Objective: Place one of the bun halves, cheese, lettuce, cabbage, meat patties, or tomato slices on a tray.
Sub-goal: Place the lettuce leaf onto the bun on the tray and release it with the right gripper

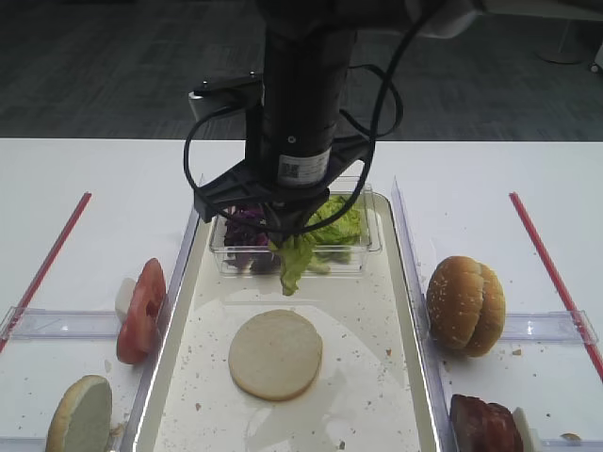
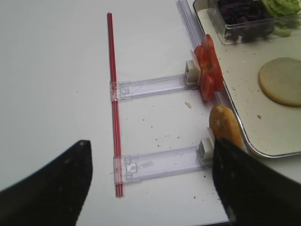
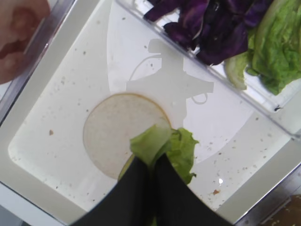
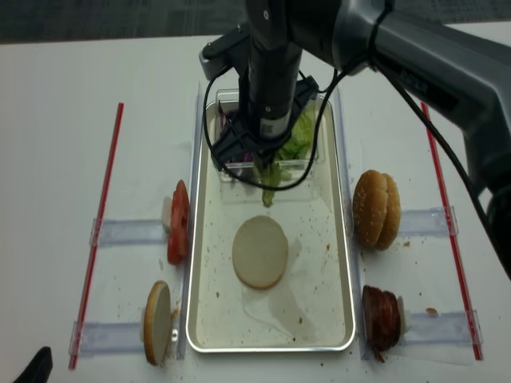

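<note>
My right gripper (image 3: 153, 161) is shut on a small piece of light-green lettuce (image 3: 175, 147). It hangs over the far part of the tray (image 1: 179, 311), just in front of the clear tub (image 1: 367, 247). The lettuce (image 1: 294, 259) dangles from the fingertips, above the tray floor. A pale flat bun half (image 1: 275, 353) lies on the tray, nearer than the lettuce. Purple cabbage (image 3: 211, 28) and a bigger green clump (image 3: 277, 42) fill the tub. My left gripper (image 2: 150, 143) is open, holding nothing, above the table left of the tray.
Tomato slices (image 1: 141, 311) and a bun half (image 1: 83, 414) stand on edge in clear holders left of the tray. Sesame bun halves (image 1: 464, 303) and meat patties (image 1: 482, 424) stand to its right. Red strips (image 1: 47, 264) (image 1: 556, 273) lie on both outer sides.
</note>
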